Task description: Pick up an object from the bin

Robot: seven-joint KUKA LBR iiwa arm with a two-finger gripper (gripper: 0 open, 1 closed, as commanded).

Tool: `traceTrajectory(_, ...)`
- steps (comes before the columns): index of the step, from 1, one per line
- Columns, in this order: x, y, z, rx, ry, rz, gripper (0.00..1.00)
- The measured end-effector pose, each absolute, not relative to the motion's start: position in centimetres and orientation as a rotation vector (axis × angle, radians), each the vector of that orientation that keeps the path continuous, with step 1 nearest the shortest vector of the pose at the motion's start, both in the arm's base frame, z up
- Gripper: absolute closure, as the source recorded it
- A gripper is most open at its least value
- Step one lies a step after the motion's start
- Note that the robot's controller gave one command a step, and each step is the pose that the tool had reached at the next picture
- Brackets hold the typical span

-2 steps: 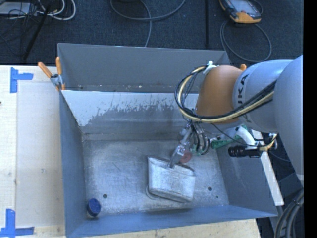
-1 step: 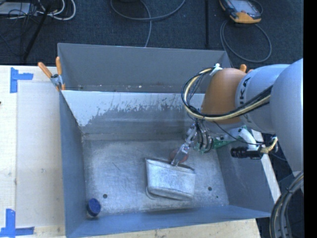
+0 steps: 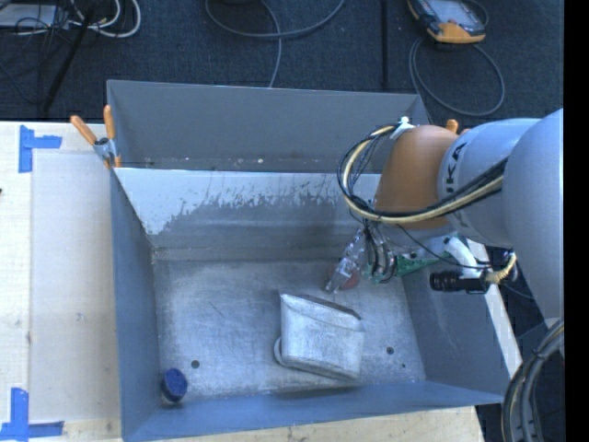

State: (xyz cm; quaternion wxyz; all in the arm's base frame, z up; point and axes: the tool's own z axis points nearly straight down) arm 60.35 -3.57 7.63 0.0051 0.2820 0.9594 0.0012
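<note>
Camera view looks down on the gripper point(image 3: 342, 278), which is low in the bin point(image 3: 230, 145), toward the right of the floor and near the foot of the back wall. Its tip points down and to the left, and whether it is open or closed cannot be told from this angle. No object can be made out in its grasp.

Above the gripper sit the wrist's orange cover point(image 3: 414, 178) and a loop of black and yellow cables point(image 3: 361, 184). The pale grey arm point(image 3: 520, 182) reaches in from the right over the bin's rim.

Just beside the gripper's tip, toward the front, lies a flat, pale grey-white thing like a folded pouch point(image 3: 320, 339). It is roughly square, set a little askew, and has a darker band along its far edge. Its far right corner is the part nearest the tip; whether the two touch is unclear.

Well apart from both, in the front left corner of the floor, sits a small round blue thing point(image 3: 173, 385), close against the walls there.
</note>
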Motion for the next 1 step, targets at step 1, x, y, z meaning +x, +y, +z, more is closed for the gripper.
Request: traceTrajectory(1,60.94,-2.96,25.21,0.832,3.021,0.004,1.00)
